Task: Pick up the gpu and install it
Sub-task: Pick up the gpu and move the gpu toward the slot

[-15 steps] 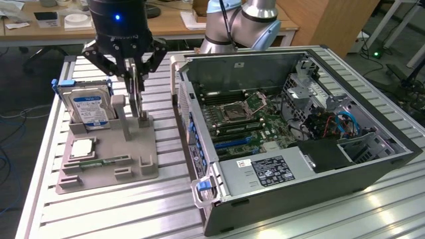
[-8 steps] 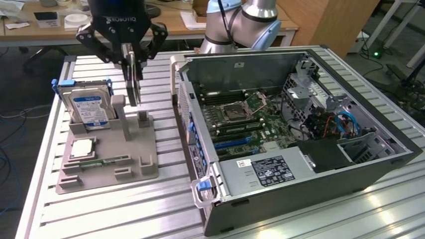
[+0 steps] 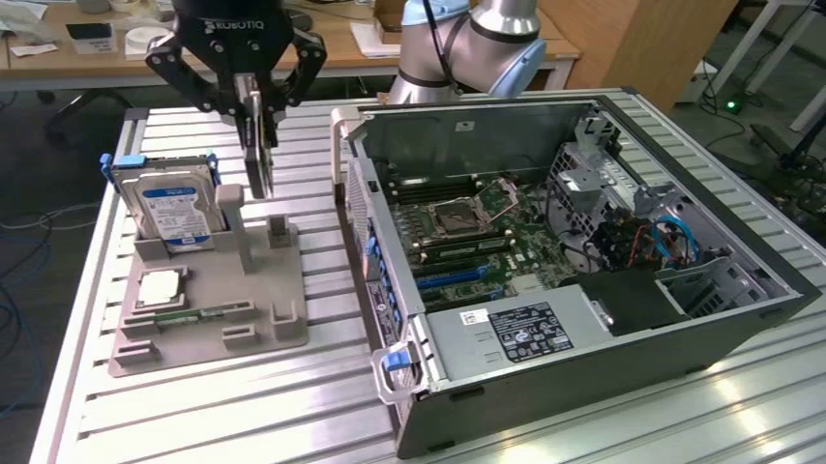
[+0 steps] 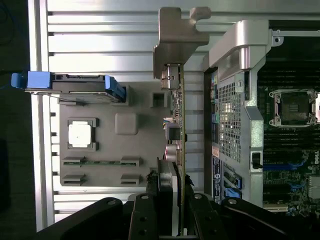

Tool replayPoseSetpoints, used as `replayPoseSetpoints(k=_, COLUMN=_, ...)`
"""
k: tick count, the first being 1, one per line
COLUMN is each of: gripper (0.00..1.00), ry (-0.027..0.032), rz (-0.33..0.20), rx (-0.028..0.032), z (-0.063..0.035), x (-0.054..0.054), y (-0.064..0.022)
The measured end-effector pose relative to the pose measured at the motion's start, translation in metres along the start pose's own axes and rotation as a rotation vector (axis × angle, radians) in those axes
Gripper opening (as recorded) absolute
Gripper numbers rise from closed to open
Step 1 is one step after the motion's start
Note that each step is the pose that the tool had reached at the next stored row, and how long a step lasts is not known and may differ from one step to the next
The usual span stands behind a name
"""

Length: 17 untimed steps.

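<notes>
The gripper (image 3: 255,104) is clamped on the top edge of the gpu (image 3: 263,159), its fingers pinching the thin card from both sides. The card hangs upright over the grey holder tray (image 3: 207,333), above the tray's slotted post. It sits between the hard drive (image 3: 174,208) standing in the tray and the open computer case (image 3: 581,387), which lies on the exterior view's right.
</notes>
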<state>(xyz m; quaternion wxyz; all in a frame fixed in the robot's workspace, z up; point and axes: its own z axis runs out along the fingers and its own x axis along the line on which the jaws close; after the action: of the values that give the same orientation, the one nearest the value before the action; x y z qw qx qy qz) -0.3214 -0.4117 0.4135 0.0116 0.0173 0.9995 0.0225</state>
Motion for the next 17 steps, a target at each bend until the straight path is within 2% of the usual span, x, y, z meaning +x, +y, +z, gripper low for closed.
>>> replayPoseSetpoints(k=17, gripper=0.28, ry=-0.0001, rz=0.0, rx=-0.0001, z=0.0011, x=-0.041, y=0.0014)
